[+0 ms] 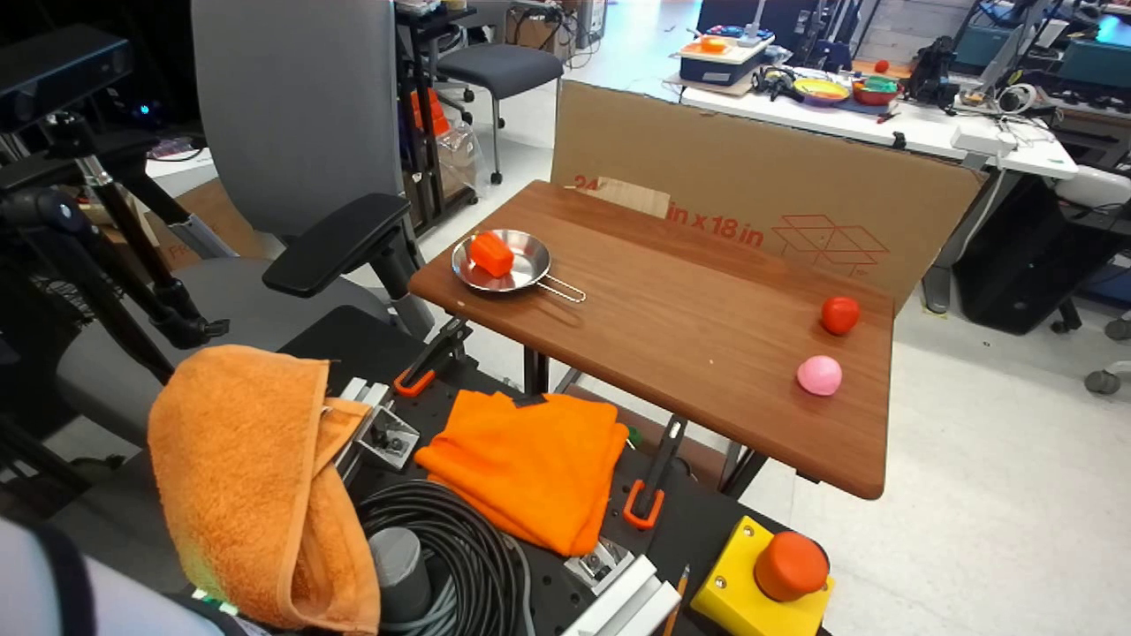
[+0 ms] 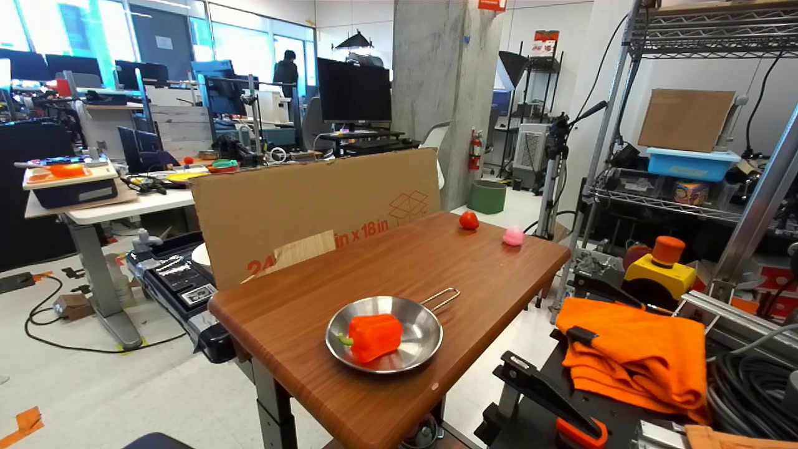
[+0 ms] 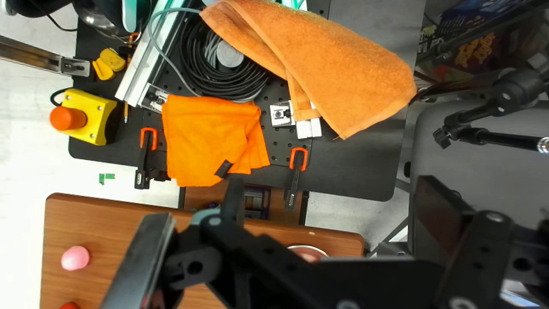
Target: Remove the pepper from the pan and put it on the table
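Note:
The pepper (image 1: 491, 254) is orange-red and blocky, and in an exterior view the pepper (image 2: 376, 337) lies on its side with its green stem outward. It rests inside the shallow silver pan (image 1: 532, 256), whose wire handle reaches toward the middle of the table (image 1: 671, 327). In the wrist view only a sliver of the pan (image 3: 307, 248) shows past the gripper's body, which covers the rest of it. My gripper (image 3: 339, 206) is open, its fingers wide apart with nothing between them. It hangs well away from the pan; neither exterior view shows it.
A red tomato-like item (image 1: 839, 315) and a pink ball (image 1: 820, 375) sit at the table's far end. A cardboard wall (image 2: 312, 206) lines one long side. Clamps (image 3: 298, 171), orange cloths (image 3: 210, 137) and a yellow button box (image 3: 88, 116) occupy the black bench alongside.

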Robot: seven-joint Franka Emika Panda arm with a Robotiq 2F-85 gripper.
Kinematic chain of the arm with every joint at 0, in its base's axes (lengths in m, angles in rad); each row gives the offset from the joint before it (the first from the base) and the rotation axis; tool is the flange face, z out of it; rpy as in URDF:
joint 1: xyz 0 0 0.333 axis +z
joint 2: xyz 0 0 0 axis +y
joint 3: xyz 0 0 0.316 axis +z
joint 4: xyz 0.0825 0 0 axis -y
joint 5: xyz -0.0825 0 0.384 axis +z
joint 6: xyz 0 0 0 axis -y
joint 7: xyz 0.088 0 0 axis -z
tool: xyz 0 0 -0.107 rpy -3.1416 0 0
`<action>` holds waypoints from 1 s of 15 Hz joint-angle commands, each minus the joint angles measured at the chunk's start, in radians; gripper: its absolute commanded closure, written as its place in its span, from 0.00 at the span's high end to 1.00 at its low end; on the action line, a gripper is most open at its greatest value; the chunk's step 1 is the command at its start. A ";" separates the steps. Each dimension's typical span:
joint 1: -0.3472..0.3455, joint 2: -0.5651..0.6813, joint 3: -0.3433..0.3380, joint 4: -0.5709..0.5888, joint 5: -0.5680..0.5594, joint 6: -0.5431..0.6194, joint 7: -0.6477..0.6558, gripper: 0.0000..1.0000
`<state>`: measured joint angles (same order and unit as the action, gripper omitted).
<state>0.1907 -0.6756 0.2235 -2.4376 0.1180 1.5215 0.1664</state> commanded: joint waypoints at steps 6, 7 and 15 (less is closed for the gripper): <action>-0.012 0.007 -0.025 -0.004 0.005 0.012 -0.043 1.00; -0.015 0.009 -0.027 -0.003 -0.001 0.012 -0.043 1.00; -0.100 0.095 -0.058 0.009 -0.077 0.026 -0.019 1.00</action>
<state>0.1196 -0.6370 0.1794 -2.4432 0.0784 1.5287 0.1439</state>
